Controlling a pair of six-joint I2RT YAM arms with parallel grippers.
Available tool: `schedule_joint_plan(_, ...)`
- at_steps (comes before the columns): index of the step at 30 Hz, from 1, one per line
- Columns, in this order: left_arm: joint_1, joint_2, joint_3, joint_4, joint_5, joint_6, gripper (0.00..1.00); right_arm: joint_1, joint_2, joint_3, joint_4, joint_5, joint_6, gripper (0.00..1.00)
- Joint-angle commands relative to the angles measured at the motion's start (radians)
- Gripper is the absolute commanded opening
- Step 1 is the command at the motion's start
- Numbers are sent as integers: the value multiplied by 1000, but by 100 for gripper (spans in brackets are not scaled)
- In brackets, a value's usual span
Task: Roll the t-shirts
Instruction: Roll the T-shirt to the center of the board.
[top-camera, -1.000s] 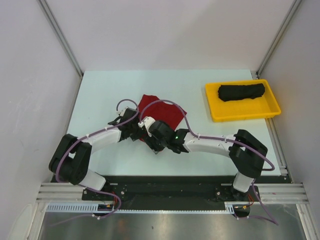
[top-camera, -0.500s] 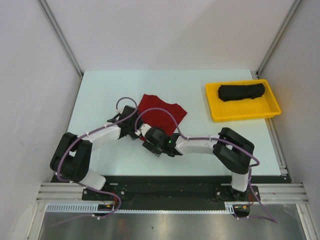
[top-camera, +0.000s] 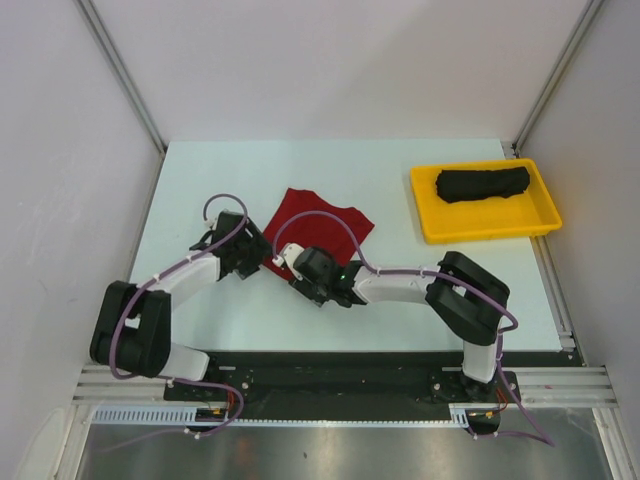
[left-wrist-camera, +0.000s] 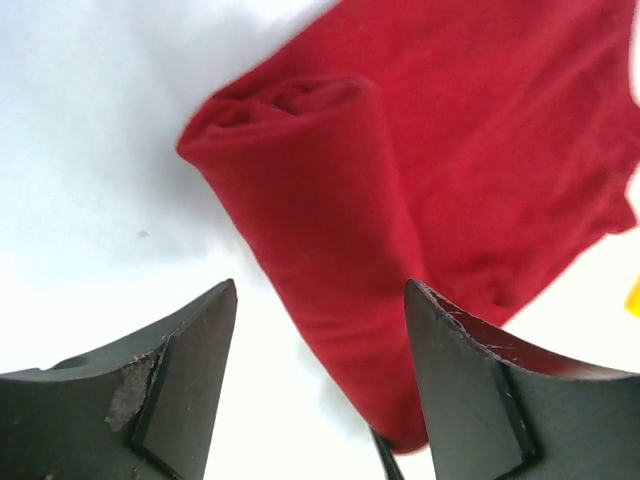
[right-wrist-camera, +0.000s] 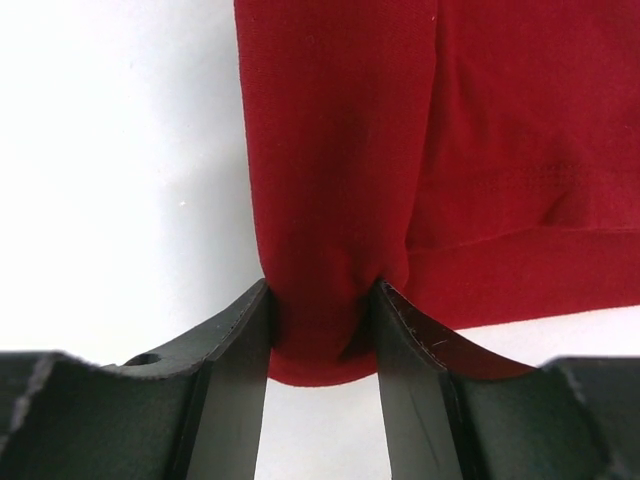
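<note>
Yellow tray (top-camera: 490, 232), far right: holds rolled black t-shirt (top-camera: 482, 184). Red t-shirt (top-camera: 318, 222) mid-table, near edge rolled. Right gripper (right-wrist-camera: 322, 300) clenched on roll end. Left gripper (left-wrist-camera: 320, 300) released.

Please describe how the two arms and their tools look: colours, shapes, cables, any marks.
Both the left arm and the right arm have white links between bulky black joints, and a thin purple cable loops along each. The left tool and the right tool each have two dark, wedge-shaped fingers. One left finger has a chipped, pale patch; the right ones show fine scratches.
</note>
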Motion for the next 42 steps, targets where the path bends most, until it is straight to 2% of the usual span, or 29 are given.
schedule_joint_plan(1, 13, 67, 34, 41, -7, 36, 73, -10, -24, 2, 30, -65, -11, 47)
schedule_joint_plan(6, 27, 105, 32, 53, -97, 42, 71, -8, -34, 4, 23, -127, -5, 44)
schedule_joint_plan(9, 39, 115, 45, 30, -137, 57, 63, -10, -47, 4, 26, -229, 8, 42)
schedule_joint_plan(13, 46, 89, 43, -5, -185, 73, 44, -19, -64, 4, 47, -393, 54, 38)
schedule_joint_plan(17, 70, 35, 20, -42, -180, 86, 36, -50, -54, 4, 82, -570, 125, 35)
schedule_joint_plan(20, 95, -26, -14, -56, -162, 102, 36, -82, -29, 4, 116, -654, 197, 33)
schedule_joint_plan(24, 110, -103, -60, -62, -105, 137, 57, -132, 26, 2, 147, -722, 294, 32)
schedule_joint_plan(27, 110, -170, -102, -57, -74, 145, 61, -157, 43, 4, 193, -737, 346, 32)
schedule_joint_plan(35, 99, -329, -231, 33, 58, 103, 63, -202, 74, 2, 201, -743, 429, 33)
schedule_joint_plan(42, 92, -263, -232, 124, 85, 88, 66, -214, 65, 2, 196, -719, 461, 33)
